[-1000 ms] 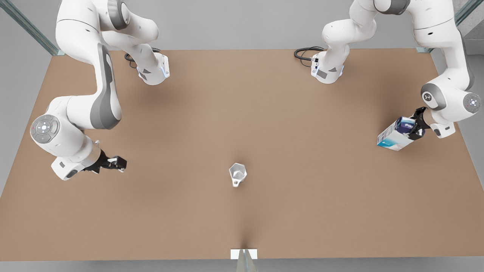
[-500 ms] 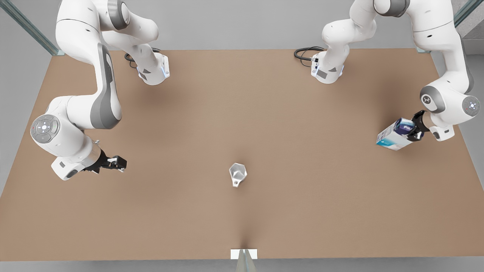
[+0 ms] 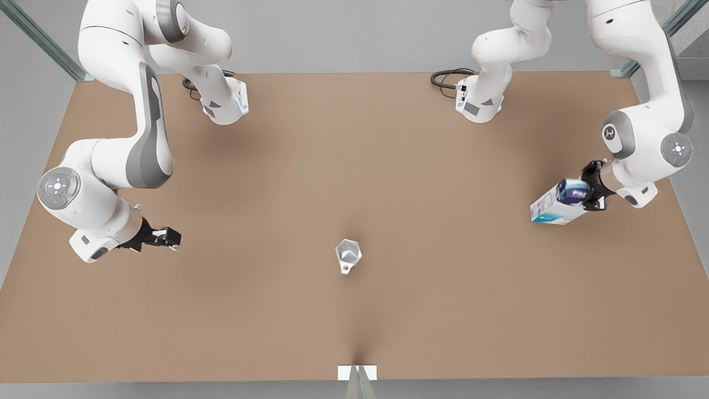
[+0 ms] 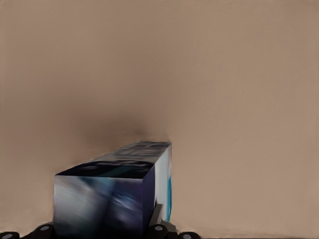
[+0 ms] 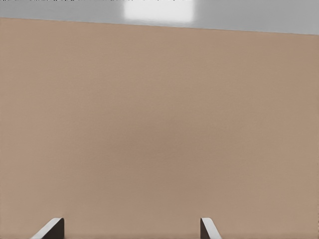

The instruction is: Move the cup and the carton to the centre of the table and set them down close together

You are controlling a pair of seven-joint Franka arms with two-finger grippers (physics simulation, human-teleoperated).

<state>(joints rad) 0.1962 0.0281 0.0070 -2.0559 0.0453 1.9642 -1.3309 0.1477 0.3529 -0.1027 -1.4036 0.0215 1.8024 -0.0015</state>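
counter [image 3: 388, 166]: plain brown, your two arm bases at far edge
cup [image 3: 348, 255]: upright, near centre, looks empty
carton [image 3: 555, 202]: tilted, pinched by left gripper [image 3: 588, 193], front view's right; left wrist view shows you its dark end
right gripper [image 3: 169, 238]: front view's left, waiting, fingers [image 5: 50, 230] spread

The cup [image 3: 348, 255] stands mid-table [image 3: 388, 166], the carton [image 3: 554, 208] well toward the front view's right.

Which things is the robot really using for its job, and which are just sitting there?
For the job:
- carton, held by the left gripper
- cup, on the table
- right gripper, open, waiting

Just there:
- black cable
- white tag at the table's edge
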